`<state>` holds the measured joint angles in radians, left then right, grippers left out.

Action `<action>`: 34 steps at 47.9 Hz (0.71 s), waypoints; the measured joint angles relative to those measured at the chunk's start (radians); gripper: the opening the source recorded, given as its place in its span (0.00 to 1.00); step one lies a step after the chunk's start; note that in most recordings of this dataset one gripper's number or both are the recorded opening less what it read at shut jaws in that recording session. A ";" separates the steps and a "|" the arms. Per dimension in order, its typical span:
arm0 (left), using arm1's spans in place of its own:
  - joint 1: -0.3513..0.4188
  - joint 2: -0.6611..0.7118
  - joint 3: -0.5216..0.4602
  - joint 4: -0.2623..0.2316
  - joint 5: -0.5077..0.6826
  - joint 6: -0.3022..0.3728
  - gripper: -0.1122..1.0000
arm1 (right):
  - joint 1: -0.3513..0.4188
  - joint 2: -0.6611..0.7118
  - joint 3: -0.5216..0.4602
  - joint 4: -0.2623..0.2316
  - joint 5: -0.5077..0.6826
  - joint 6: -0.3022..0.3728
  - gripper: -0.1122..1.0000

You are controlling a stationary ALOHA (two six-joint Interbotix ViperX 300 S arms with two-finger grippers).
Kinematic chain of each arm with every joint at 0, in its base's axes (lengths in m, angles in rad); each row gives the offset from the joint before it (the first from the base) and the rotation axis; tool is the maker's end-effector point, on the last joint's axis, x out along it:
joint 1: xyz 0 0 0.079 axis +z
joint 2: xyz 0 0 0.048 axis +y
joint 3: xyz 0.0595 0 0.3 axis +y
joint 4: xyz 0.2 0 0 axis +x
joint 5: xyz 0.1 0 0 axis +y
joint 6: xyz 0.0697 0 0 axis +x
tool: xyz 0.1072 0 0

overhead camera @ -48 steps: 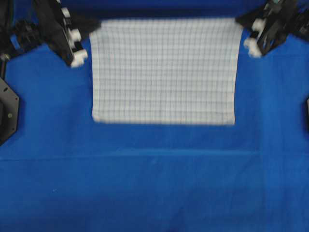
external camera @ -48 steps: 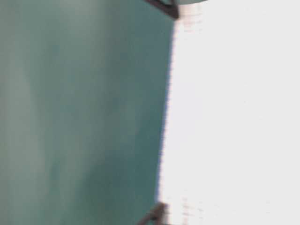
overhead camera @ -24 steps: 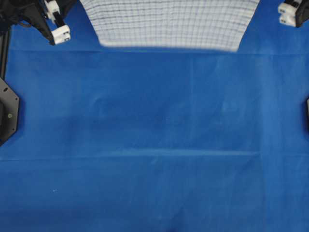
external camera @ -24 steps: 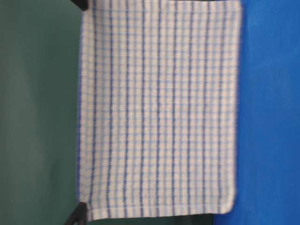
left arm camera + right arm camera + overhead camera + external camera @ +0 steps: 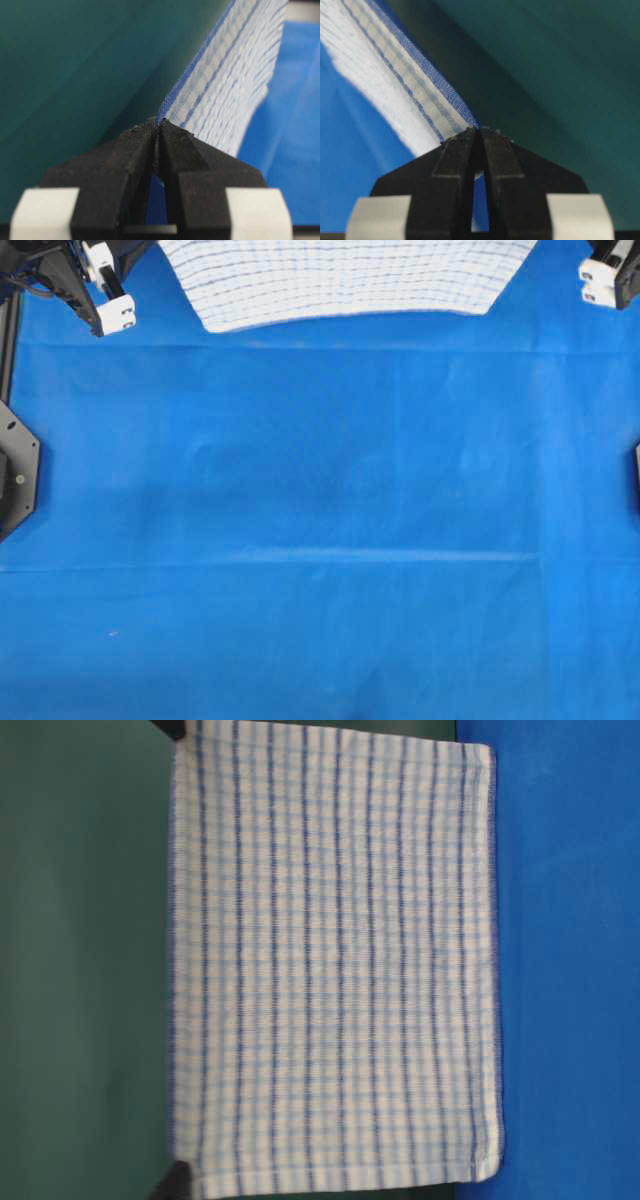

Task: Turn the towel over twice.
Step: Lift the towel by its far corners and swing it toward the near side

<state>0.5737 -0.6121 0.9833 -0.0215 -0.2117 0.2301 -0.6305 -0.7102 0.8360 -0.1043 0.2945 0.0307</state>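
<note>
Wrist views show the left gripper (image 5: 158,126) and right gripper (image 5: 479,131), matte black foam-tipped jaws, each clamped on a hemmed corner of the towel (image 5: 335,960). Beyond, the white woven cloth with thin dark-blue stripes and a pale check hangs taut above the smooth blue table cover (image 5: 320,540), at the overhead frame's top.

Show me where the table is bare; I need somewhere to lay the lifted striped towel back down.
Nearly all the plain blue table cloth is bare, from the near edge up to the hanging white, blue-striped woven towel. The far strip is crowded: the left hand and right hand pinch the towel's corners.
</note>
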 measured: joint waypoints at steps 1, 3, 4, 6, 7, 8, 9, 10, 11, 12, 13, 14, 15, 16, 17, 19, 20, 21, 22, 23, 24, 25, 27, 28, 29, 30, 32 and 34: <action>-0.003 0.003 0.005 -0.002 0.006 -0.002 0.12 | 0.008 0.002 0.008 0.005 0.008 0.005 0.15; -0.017 0.009 0.023 0.000 0.015 -0.002 0.12 | 0.031 0.002 0.026 0.017 0.020 0.020 0.15; -0.026 0.012 0.032 -0.002 0.018 -0.002 0.12 | 0.040 0.003 0.037 0.023 0.026 0.028 0.15; -0.046 0.020 0.049 0.000 0.026 0.003 0.12 | 0.061 0.005 0.058 0.032 0.031 0.044 0.15; -0.057 0.021 0.058 -0.002 0.029 -0.002 0.12 | 0.072 0.003 0.071 0.038 0.034 0.054 0.15; -0.069 0.023 0.067 0.000 0.031 -0.006 0.12 | 0.084 0.005 0.081 0.043 0.035 0.066 0.15; -0.081 0.026 0.077 -0.002 0.032 -0.006 0.12 | 0.098 0.005 0.094 0.046 0.040 0.078 0.15; -0.095 0.028 0.084 -0.002 0.037 -0.006 0.12 | 0.112 0.006 0.107 0.048 0.038 0.091 0.15; -0.114 0.031 0.094 -0.002 0.041 -0.008 0.12 | 0.127 0.008 0.120 0.051 0.040 0.104 0.15; -0.129 0.032 0.101 -0.002 0.044 -0.009 0.12 | 0.144 0.009 0.132 0.052 0.040 0.118 0.15; -0.146 0.035 0.110 -0.002 0.051 -0.009 0.12 | 0.160 0.012 0.147 0.054 0.038 0.133 0.15; -0.163 0.038 0.117 -0.002 0.055 -0.021 0.12 | 0.178 0.015 0.160 0.057 0.038 0.152 0.15; -0.181 0.043 0.124 -0.002 0.063 -0.040 0.12 | 0.195 0.017 0.173 0.060 0.037 0.167 0.15; -0.196 0.046 0.132 -0.002 0.069 -0.057 0.12 | 0.213 0.021 0.186 0.061 0.035 0.179 0.15; -0.213 0.051 0.137 -0.002 0.075 -0.061 0.12 | 0.230 0.026 0.198 0.061 0.032 0.193 0.15; -0.244 0.060 0.147 -0.002 0.089 -0.074 0.12 | 0.270 0.038 0.221 0.063 0.023 0.235 0.15; -0.262 0.066 0.153 -0.002 0.097 -0.083 0.12 | 0.290 0.043 0.232 0.063 0.015 0.255 0.15; -0.281 0.071 0.161 -0.002 0.104 -0.084 0.12 | 0.308 0.049 0.241 0.063 0.008 0.275 0.15; -0.299 0.077 0.167 -0.003 0.109 -0.084 0.12 | 0.327 0.057 0.250 0.063 0.000 0.293 0.15; -0.330 0.087 0.175 -0.003 0.109 -0.092 0.12 | 0.347 0.064 0.259 0.063 -0.008 0.310 0.15; -0.354 0.097 0.181 -0.005 0.110 -0.104 0.12 | 0.367 0.074 0.267 0.063 -0.014 0.325 0.15; -0.377 0.104 0.186 -0.006 0.109 -0.112 0.12 | 0.385 0.083 0.275 0.063 -0.023 0.347 0.15; -0.425 0.126 0.193 -0.009 0.104 -0.138 0.12 | 0.422 0.103 0.288 0.063 -0.040 0.377 0.15; -0.448 0.137 0.196 -0.011 0.100 -0.156 0.12 | 0.439 0.115 0.293 0.063 -0.049 0.390 0.15; -0.469 0.147 0.198 -0.011 0.097 -0.164 0.12 | 0.459 0.129 0.299 0.063 -0.060 0.411 0.15; -0.488 0.160 0.199 -0.011 0.094 -0.183 0.12 | 0.477 0.141 0.304 0.063 -0.069 0.431 0.15; -0.525 0.184 0.201 -0.012 0.083 -0.227 0.12 | 0.514 0.169 0.311 0.063 -0.083 0.462 0.15; -0.558 0.210 0.202 -0.012 0.072 -0.272 0.12 | 0.558 0.202 0.316 0.063 -0.101 0.497 0.15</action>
<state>0.0153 -0.4019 1.1858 -0.0337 -0.1396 -0.0414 -0.0721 -0.5077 1.1520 -0.0414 0.1933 0.5277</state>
